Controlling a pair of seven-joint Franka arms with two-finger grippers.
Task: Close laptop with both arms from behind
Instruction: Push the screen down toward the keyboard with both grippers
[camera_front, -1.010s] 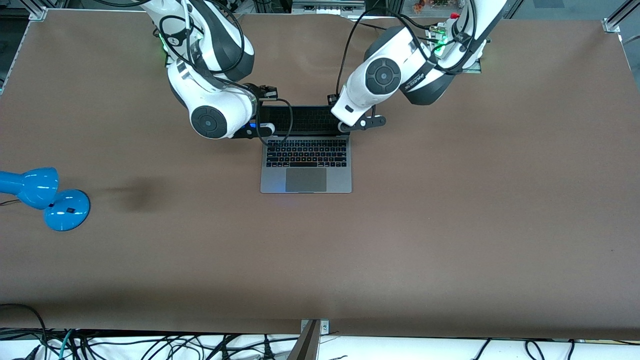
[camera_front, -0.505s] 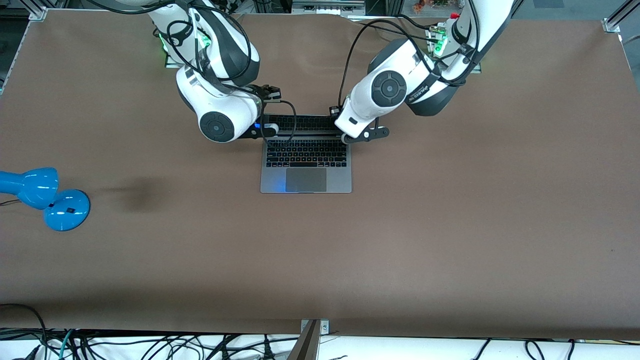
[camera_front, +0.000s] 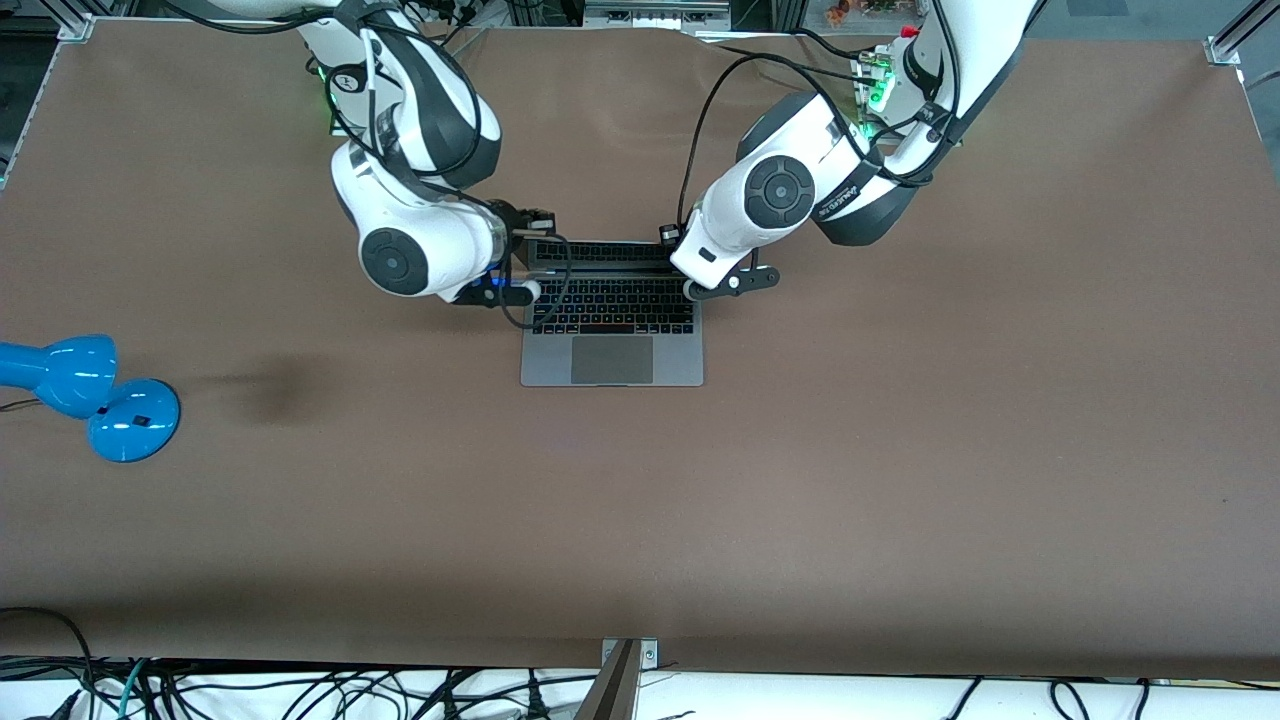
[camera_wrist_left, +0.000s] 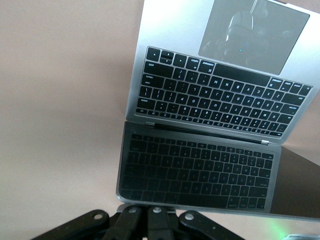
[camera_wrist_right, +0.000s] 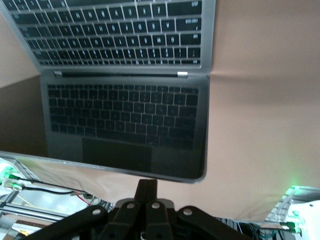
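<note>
The space-grey laptop lies open in the middle of the table, its lid standing about upright behind the black keyboard. My left gripper is shut and presses on the lid's top edge at the corner toward the left arm's end. My right gripper is shut and sits at the other top corner. In the left wrist view the dark screen mirrors the keyboard, with my gripper at the lid's edge. In the right wrist view my shut gripper meets the lid's edge.
A blue desk lamp lies on the brown table toward the right arm's end, nearer the front camera than the laptop. Cables hang along the table's front edge.
Both grippers have moved forward and down with the lid's top edge. The lid has tipped toward the keyboard, so less of the screen shows from the front.
</note>
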